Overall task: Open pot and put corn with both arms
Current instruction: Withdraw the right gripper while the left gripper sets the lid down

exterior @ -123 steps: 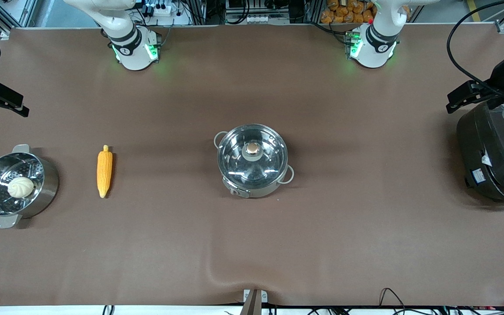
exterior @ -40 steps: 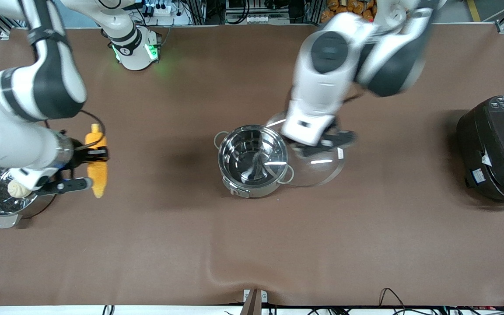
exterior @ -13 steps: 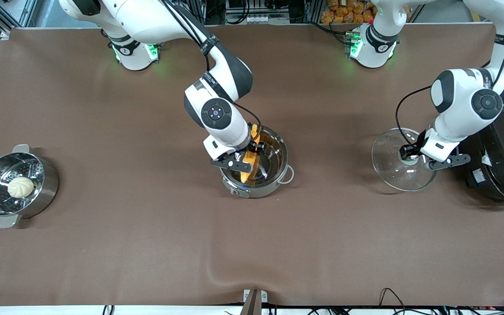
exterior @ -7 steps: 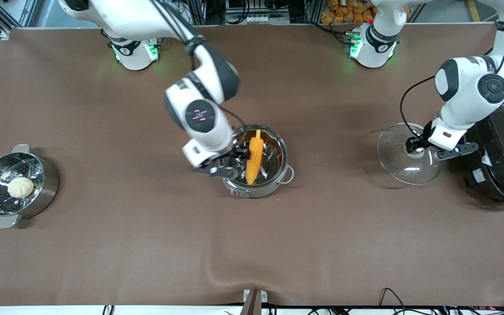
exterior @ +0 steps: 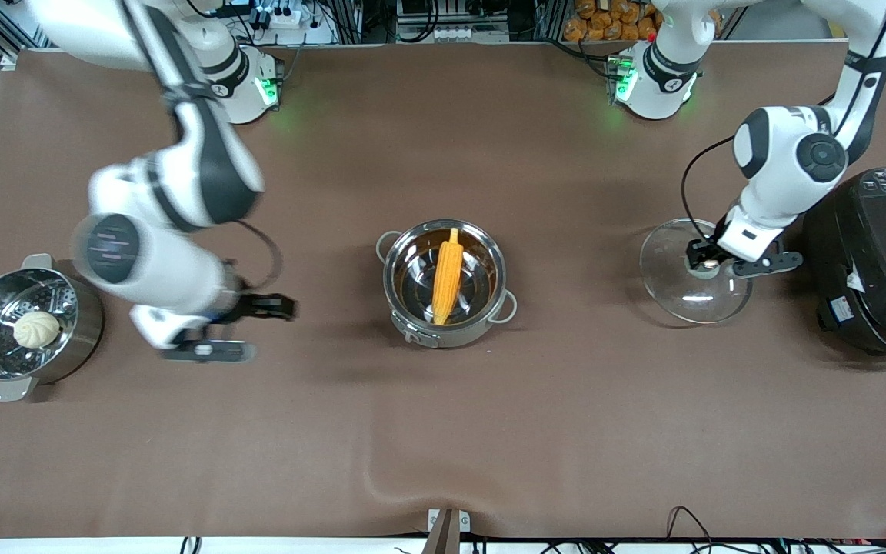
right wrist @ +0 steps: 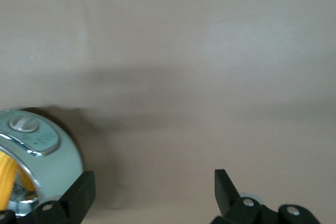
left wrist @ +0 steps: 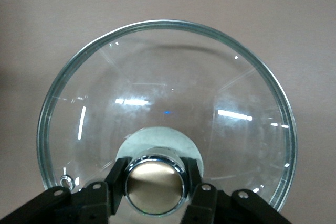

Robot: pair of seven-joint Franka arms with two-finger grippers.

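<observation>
The shiny pot [exterior: 412,327] stands open at the table's middle. The yellow-orange corn [exterior: 447,275] lies inside it, and nothing holds it. My right gripper [exterior: 239,329] is open and empty over bare table between the pot and the steamer pot. In the right wrist view the open right gripper [right wrist: 155,190] shows with the pot's rim [right wrist: 50,153] and a bit of corn [right wrist: 6,178] at the edge. My left gripper [exterior: 708,258] is shut on the knob [left wrist: 154,184] of the glass lid [exterior: 681,288], holding it low over the table beside the rice cooker. The lid [left wrist: 165,93] fills the left wrist view.
A steel steamer pot [exterior: 85,315] with a white bun [exterior: 36,328] stands at the right arm's end. A big black rice cooker [exterior: 874,261] stands at the left arm's end, close to the lid. The cloth has a wrinkle [exterior: 381,477] near the front edge.
My right gripper let go of the corn, which now lies in the pot, and swung away toward the right arm's end. My left gripper shifted the lid slightly toward the pot.
</observation>
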